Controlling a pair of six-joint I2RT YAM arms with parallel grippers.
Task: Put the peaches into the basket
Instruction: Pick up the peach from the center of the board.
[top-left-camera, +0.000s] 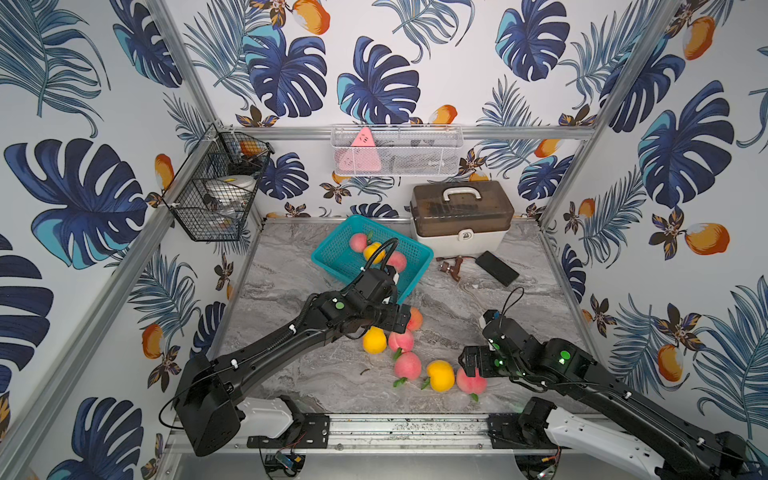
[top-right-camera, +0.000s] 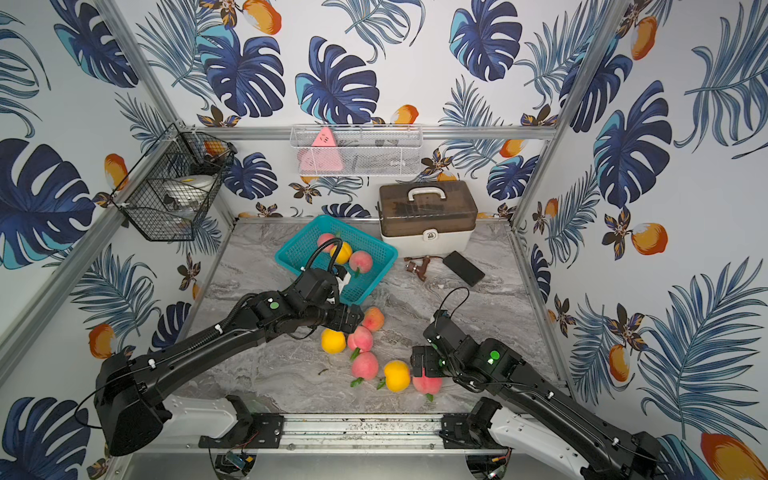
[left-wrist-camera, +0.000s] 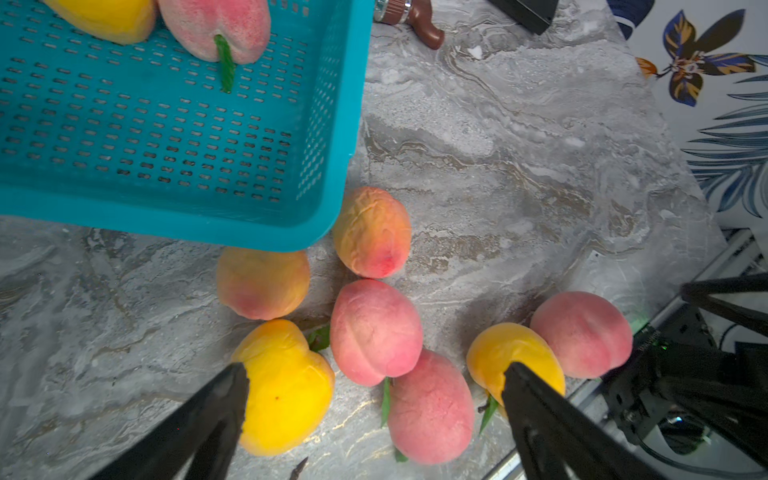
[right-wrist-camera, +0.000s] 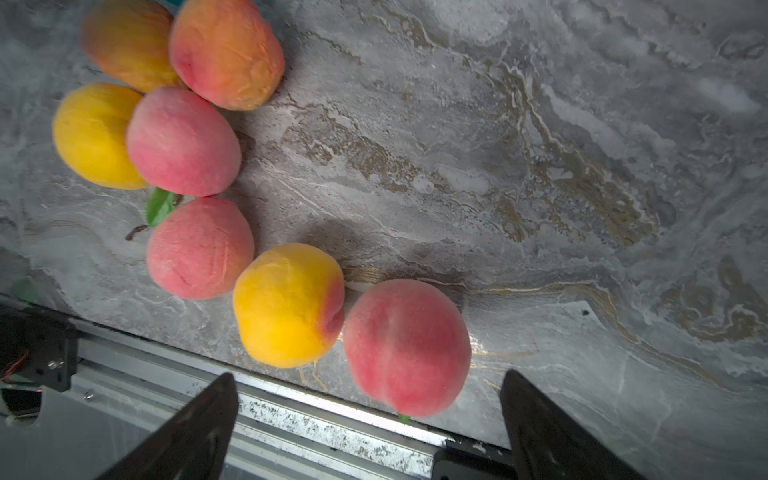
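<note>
The left gripper (left-wrist-camera: 376, 370) and right gripper (right-wrist-camera: 368, 376) stand open. Three round pink-yellow toy peaches (top-left-camera: 407, 365) sit in the teal perforated plastic basket (left-wrist-camera: 166, 220); seven lie between it and the front edge of the grey marble worktop (top-left-camera: 457, 316). We judge them light and soft: grip mid-body.

Three peaches (top-left-camera: 358, 242) lie in basket (top-left-camera: 335, 258), seven before.

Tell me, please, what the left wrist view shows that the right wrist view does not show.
Only the left wrist view shows the inside of the teal basket with two peaches, a brown tool, and the open left gripper. Only the right wrist view shows a long run of the metal rail with a black bracket. Both show the same seven peaches loose on the marble table.
</note>
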